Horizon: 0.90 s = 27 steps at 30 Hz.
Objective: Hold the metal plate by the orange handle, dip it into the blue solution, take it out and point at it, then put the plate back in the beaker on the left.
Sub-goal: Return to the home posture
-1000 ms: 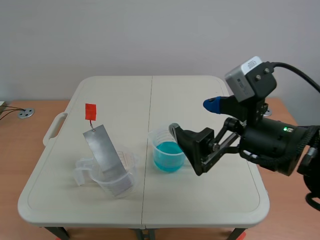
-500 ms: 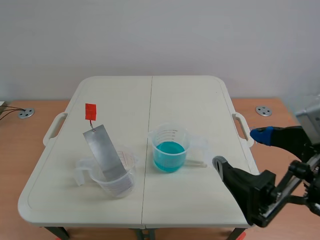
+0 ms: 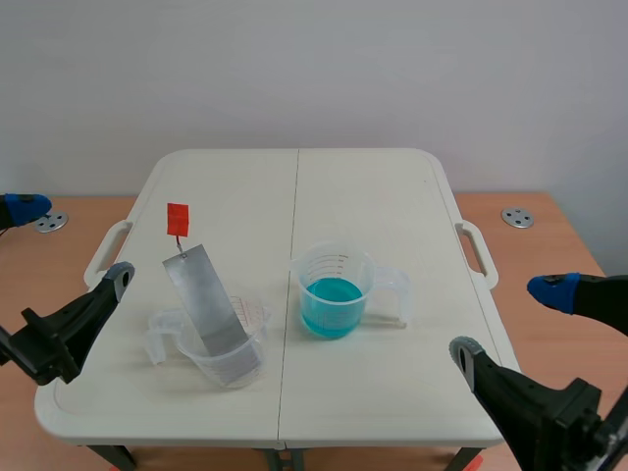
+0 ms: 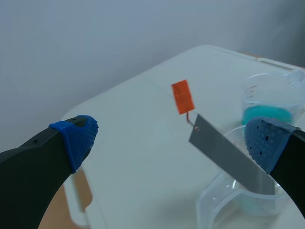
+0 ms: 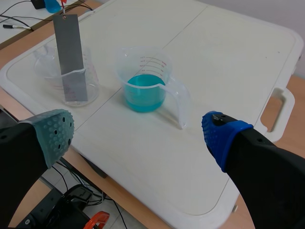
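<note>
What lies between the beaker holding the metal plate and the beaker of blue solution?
Nothing: only bare table and its centre seam show there, clearest in the scene view.

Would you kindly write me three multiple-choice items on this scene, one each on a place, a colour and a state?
1. Where is the metal plate? A leaning in the left beaker; B lying flat; C held aloft.
2. What colour is its handle? A green; B orange-red; C white.
3. How is the left pincer? A open, empty; B shut on a cup; C shut on nothing.
Answers: A, its lower end sits inside the beaker; B, the handle shows orange-red above the plate; A, its fingers stand wide apart, nothing between.
</note>
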Motion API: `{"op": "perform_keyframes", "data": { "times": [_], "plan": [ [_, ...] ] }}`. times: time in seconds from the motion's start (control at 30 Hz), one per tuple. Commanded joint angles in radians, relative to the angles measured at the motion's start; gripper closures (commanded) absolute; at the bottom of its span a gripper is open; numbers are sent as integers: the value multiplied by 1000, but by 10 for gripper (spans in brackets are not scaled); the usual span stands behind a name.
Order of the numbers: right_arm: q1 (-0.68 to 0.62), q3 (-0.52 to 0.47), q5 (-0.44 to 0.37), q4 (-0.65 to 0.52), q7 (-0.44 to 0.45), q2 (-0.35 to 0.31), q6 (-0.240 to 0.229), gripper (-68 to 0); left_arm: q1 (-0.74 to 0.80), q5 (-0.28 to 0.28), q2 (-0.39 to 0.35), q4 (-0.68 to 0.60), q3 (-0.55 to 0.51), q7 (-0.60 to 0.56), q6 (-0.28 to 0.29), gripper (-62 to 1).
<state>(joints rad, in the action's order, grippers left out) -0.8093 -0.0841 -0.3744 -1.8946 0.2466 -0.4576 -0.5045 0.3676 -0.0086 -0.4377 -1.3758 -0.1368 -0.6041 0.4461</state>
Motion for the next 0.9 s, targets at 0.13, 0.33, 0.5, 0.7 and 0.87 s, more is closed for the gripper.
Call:
{"op": "perform_keyframes", "data": {
  "times": [0.13, 0.33, 0.5, 0.7, 0.87],
  "plan": [
    [12, -7, 5, -15, 14, -5, 0, -549, -5, -12, 28, -61, -16, -35, -2, -623],
    [12, -7, 5, -15, 14, -4, 0, -549, -5, -10, 30, -65, -7, -31, -2, -623],
    [12, -7, 8, -15, 14, -4, 0, -549, -5, -10, 30, -65, -7, -24, -2, -623],
    [12, -7, 8, -15, 2, -4, 0, -549, -2, -10, 31, -63, -7, 30, -2, -623],
    [12, -7, 8, -15, -19, -4, 0, -549, -2, -10, 47, -63, -8, 89, -2, -623]
  ]
}}
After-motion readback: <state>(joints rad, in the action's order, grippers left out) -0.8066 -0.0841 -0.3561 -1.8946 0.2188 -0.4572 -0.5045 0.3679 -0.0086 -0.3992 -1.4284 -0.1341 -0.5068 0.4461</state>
